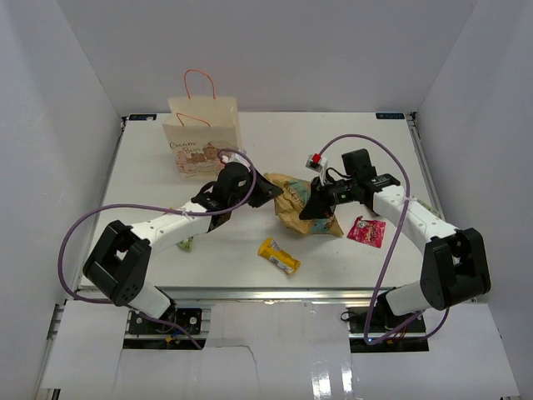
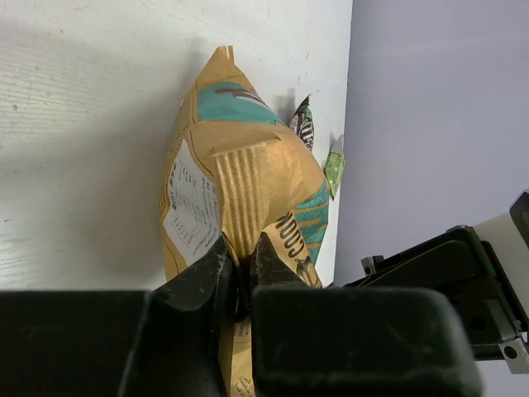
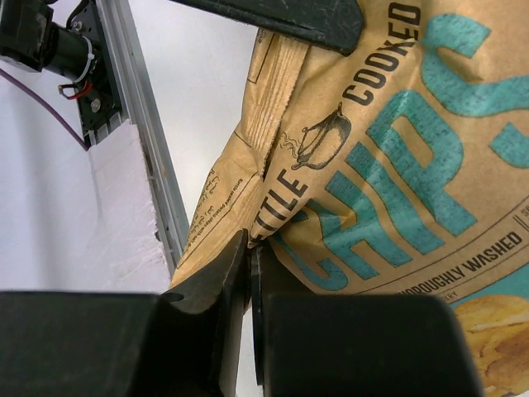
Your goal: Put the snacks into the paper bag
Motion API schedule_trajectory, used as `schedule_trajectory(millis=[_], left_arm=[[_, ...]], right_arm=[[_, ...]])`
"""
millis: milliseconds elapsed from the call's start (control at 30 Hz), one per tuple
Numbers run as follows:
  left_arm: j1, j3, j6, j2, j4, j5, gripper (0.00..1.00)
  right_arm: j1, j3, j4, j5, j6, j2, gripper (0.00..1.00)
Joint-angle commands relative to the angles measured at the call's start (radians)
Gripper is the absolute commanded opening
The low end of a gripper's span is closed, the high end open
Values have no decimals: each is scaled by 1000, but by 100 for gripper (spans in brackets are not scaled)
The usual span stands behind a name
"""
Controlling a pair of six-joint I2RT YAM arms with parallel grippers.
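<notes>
Left claw (image 2: 242, 258) clamps tight on one end of the gold chip bag (image 2: 248, 182); right claw (image 3: 250, 252) pinches a fold near the same end. Mid-frame over the desk (image 1: 375, 150), the bag hangs from them, long axis upper-left to lower-right.

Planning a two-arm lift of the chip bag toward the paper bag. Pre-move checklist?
1. Left gripper shut on chip bag: ok, pinching its edge.
2. Right gripper shut on chip bag: ok, closed on a fold.
3. Paper bag upright: ok.
4. Paper bag mouth open enough: cannot tell.
5. Yellow-orange bar clear of chip bag: ok, lies apart.
6. Red-pink pouch clear of chip bag: ok, lies close beside it.
</notes>
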Motion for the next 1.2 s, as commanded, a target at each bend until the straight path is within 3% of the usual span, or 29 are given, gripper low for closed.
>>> schedule_trajectory(millis=[0, 33, 100, 133, 233, 433, 633, 900, 1167], left_arm=[[-3, 1, 56, -71, 89, 11, 10], [-3, 4, 76, -80, 89, 13, 1], [-3, 13, 98, -112, 87, 14, 0], [-3, 20, 111, -125, 86, 11, 0], [-3, 49, 130, -180, 46, -13, 0], [-2, 196, 155, -249, -101, -156, 0], [4, 335, 179, -274, -156, -269, 0], [24, 668, 225, -205, -251, -438, 0], [79, 892, 239, -148, -333, -616, 0]], right_arm=[[11, 71, -61, -107, -72, -33, 11], [11, 81, -78, -110, -85, -31, 16], [11, 121, -134, -113, -117, -31, 30], [11, 136, -153, -104, -148, -31, 45], [11, 210, -213, -32, -197, -45, 67], [8, 366, -257, 109, -240, -117, 91], [-28, 434, -239, 190, -186, -177, 96], [-83, 361, -155, 305, -104, -222, 96], [-134, 289, -107, 408, -80, -231, 95]])
